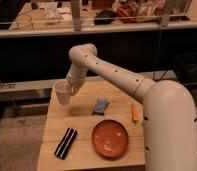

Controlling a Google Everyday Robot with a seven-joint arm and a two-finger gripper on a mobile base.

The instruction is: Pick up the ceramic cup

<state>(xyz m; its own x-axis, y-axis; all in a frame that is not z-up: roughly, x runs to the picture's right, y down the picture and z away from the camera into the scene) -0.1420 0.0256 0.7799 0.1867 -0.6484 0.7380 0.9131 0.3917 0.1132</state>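
Nearest me, a black case (pixel 66 143) and the orange-red plate (pixel 110 138) crowd the table's (pixel 82 120) front edge. Past open mid-table wood and a blue cloth (pixel 100 105), the gripper (pixel 71 88) is against the ceramic cup's side at the far-left corner.

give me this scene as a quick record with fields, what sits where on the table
claw: above the table's far left corner, against the ceramic cup's side
ceramic cup: white, upright, far left; lifted or resting, cannot tell
plate: orange-red, near centre
black object: lying flat, near left
blue-grey item: mid table, behind the plate
orange item: right edge
table: wooden
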